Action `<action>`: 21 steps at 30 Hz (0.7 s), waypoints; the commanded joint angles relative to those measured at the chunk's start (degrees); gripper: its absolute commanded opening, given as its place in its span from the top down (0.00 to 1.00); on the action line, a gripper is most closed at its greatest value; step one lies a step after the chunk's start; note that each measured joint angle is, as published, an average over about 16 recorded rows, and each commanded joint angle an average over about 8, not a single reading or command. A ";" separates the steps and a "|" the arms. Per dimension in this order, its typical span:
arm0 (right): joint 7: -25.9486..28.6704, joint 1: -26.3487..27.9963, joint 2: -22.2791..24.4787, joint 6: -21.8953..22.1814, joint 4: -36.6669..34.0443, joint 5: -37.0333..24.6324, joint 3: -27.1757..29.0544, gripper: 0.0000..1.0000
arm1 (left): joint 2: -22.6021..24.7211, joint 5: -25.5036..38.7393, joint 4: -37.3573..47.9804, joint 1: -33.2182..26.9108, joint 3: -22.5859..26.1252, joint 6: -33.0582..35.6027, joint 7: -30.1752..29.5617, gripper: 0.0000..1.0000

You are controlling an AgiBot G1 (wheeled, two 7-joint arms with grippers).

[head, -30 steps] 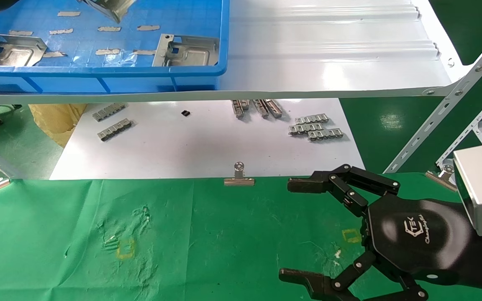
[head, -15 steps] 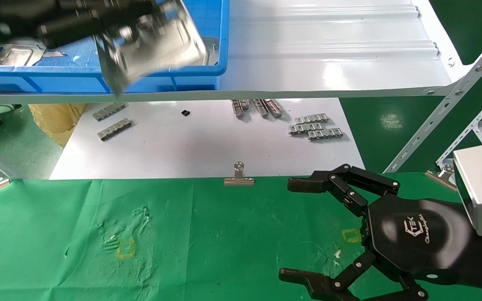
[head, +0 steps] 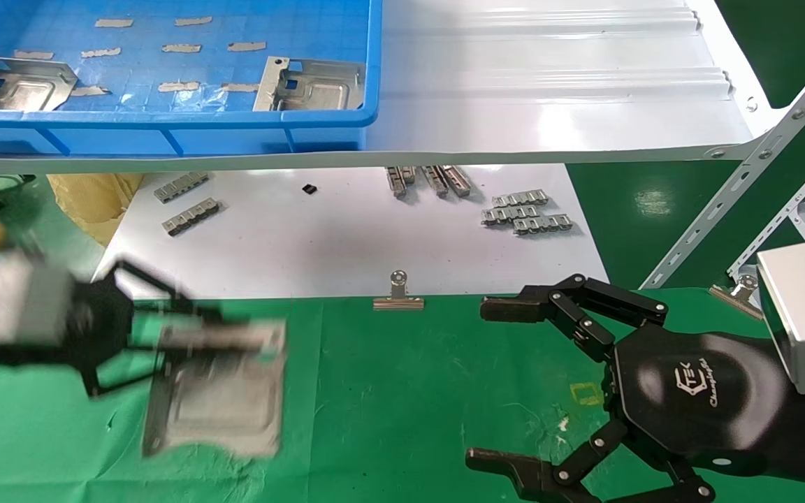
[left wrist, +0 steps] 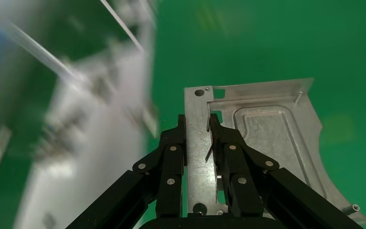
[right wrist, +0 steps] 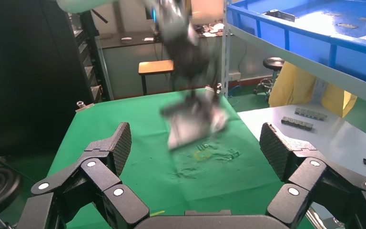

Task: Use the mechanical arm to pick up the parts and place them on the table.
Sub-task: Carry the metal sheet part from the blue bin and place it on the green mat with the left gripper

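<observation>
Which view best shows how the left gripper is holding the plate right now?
The left wrist view: the left gripper is shut on the plate, fingers pinching its folded edge, over the green table. The head view shows the plate blurred above the cloth; the right wrist view shows it distant and blurred.

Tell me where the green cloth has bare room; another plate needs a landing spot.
Free: the green cloth between the carried plate in the left gripper and the open, parked right gripper, below the binder clip. Crowded: the left side under that plate, and the right near the claw.
</observation>
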 commanded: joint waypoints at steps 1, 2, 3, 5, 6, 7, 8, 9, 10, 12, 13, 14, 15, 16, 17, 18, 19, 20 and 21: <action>0.00 0.00 0.00 0.00 0.00 0.00 0.00 0.00 | 0.14 4.31 1.49 0.93 3.25 -0.45 6.28 1.00; 0.00 0.00 0.00 0.00 0.00 0.00 0.00 0.00 | 0.74 5.45 3.21 1.30 3.96 -0.73 8.47 1.00; 0.00 0.00 0.00 0.00 0.00 0.00 -0.01 0.00 | 1.40 6.25 5.07 1.71 4.49 -0.96 10.47 1.00; 0.00 0.00 0.00 0.00 0.00 0.01 -0.01 0.00 | 2.70 6.98 8.78 2.66 5.13 -1.27 13.80 1.00; -0.01 0.00 0.00 0.00 0.00 0.01 -0.01 0.00 | 3.33 6.95 10.58 3.16 5.25 -1.30 15.24 1.00; -0.01 0.00 0.00 0.00 0.00 0.01 -0.01 0.00 | 3.92 6.77 12.27 3.64 5.29 -1.29 16.59 1.00; -0.01 0.00 0.01 0.01 0.00 0.01 -0.01 0.00 | 4.43 6.49 13.78 4.02 5.24 -1.27 17.81 1.00; -0.01 0.00 0.01 0.01 0.00 0.01 -0.01 0.00 | 4.91 6.16 15.25 4.31 5.15 -1.26 18.98 1.00; -0.01 0.00 0.01 0.01 0.00 0.01 -0.02 0.00 | 5.35 5.83 16.63 4.54 5.04 -1.28 20.07 1.00; -0.01 0.00 0.01 0.01 0.00 0.01 -0.02 0.00 | 6.14 5.26 19.16 4.72 4.80 -1.45 21.98 0.99; -0.01 0.00 0.01 0.01 0.00 0.01 -0.02 0.00 | 6.53 5.04 20.40 4.71 4.68 -1.68 22.85 0.95; -0.01 0.01 0.01 0.01 0.00 0.02 -0.02 0.00 | 6.89 4.90 21.55 4.64 4.57 -1.96 23.66 0.89; -0.01 0.01 0.01 0.01 0.00 0.02 -0.02 0.00 | 7.26 4.81 22.70 4.56 4.49 -2.25 24.44 0.77; -0.01 0.01 0.01 0.01 0.00 0.02 -0.03 0.00 | 7.65 4.80 23.80 4.46 4.45 -2.54 25.19 0.65; -0.01 0.01 0.01 0.01 0.00 0.02 -0.03 0.00 | 8.04 4.84 24.82 4.34 4.43 -2.85 25.85 0.52; -0.01 0.01 0.01 0.01 0.00 0.02 -0.03 0.00 | 8.45 4.91 25.83 4.21 4.44 -3.15 26.49 0.40; -0.01 0.01 0.01 0.01 0.00 0.02 -0.03 0.00 | 8.87 5.02 26.78 4.08 4.47 -3.42 27.08 0.27; -0.02 0.01 0.01 0.01 0.00 0.02 -0.03 0.00 | 9.26 5.18 27.60 3.94 4.54 -3.61 27.64 0.16; -0.02 0.01 0.01 0.01 0.00 0.02 -0.03 0.00 | 9.66 5.35 28.36 3.78 4.62 -3.72 28.19 0.07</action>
